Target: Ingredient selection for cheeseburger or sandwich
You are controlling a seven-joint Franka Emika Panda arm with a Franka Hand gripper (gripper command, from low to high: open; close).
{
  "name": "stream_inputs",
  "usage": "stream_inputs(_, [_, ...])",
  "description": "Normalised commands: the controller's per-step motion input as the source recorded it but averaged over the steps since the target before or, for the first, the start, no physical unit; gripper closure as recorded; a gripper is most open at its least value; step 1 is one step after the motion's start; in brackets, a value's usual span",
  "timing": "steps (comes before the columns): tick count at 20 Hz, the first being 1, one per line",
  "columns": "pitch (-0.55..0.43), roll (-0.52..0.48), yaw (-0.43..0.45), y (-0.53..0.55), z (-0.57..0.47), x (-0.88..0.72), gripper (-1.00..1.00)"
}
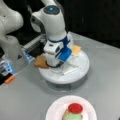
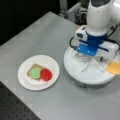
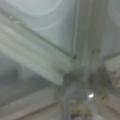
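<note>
The sandwich stack lies on a white paper plate: a toast square at the bottom, green lettuce on it and a red tomato disc beside the toast. A second toast square rests at the rim of the white round divided tray. A yellow-orange cheese square lies at the tray's other side. My gripper is lowered into the tray near its centre dividers, beside that toast. The wrist view shows only the tray's dividers up close.
The tray stands on a grey table. In a front view, the arm's white base and an orange part sit at the left. A dark perforated surface borders the table at a front view's bottom left.
</note>
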Motion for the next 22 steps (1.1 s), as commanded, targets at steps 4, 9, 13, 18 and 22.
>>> stream_inputs(4, [-0.11, -0.107, -0.005, 0.07, -0.09, -0.04, -1.0])
stream_inputs(9, [-0.127, -0.093, 0.056, 0.05, -0.08, -0.04, -1.0])
stream_inputs(13, [-0.138, -0.09, 0.192, -0.01, -0.11, -0.07, -1.0])
stream_inputs(18, [-0.135, -0.1, 0.248, -0.06, -0.11, -0.09, -1.0])
stream_inputs(22, [-0.142, -0.094, 0.288, -0.05, -0.1, -0.09, -1.0])
